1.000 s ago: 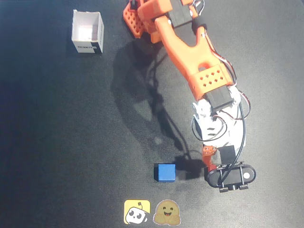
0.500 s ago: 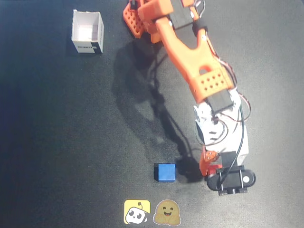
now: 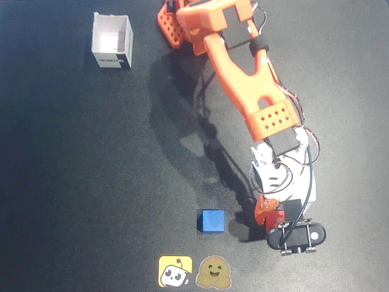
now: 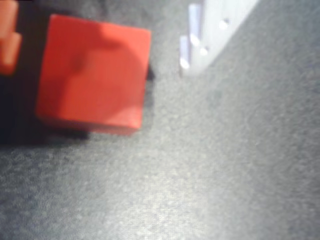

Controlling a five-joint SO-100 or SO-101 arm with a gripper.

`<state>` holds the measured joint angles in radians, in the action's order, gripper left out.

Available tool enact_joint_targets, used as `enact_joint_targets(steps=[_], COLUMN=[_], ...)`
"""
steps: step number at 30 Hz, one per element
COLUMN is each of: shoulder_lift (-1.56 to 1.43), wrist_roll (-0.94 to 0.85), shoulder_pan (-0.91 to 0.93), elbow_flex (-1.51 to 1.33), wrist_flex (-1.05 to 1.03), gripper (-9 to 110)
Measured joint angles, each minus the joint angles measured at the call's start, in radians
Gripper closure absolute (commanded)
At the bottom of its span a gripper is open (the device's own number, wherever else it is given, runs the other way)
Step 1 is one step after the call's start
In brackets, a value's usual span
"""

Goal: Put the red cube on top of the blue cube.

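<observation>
One red cube (image 4: 92, 75), one blue cube (image 3: 211, 221), one white box (image 3: 112, 41), two stickers (image 3: 194, 271), all on a dark table (image 3: 79, 170).

Red cube: plain, matte, bright, lying on the table between my fingers; my gripper (image 4: 100, 35) stands spread, orange finger (image 4: 7, 42) just at its left, white finger (image 4: 200, 30) clear of its right. The wrist view shows that gap. The overhead view shows the blue cube near, to the left, apart.
</observation>
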<state>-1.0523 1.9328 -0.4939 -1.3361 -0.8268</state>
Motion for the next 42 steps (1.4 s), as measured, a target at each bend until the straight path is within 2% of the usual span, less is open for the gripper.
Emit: enact_joint_targets(steps=[10,17,32,42], shoulder_lift=[0.031,0.034,-0.005,-0.161], wrist_roll=[0.0,0.006,-0.044,-0.087], shoulder_pan=[0.002,0.006,0.06,0.092], elbow_flex=[0.0,-0.028,-0.034,-0.035], wrist_flex=[0.032,0.051,-0.026,-0.121], gripper=[85,101,101,101])
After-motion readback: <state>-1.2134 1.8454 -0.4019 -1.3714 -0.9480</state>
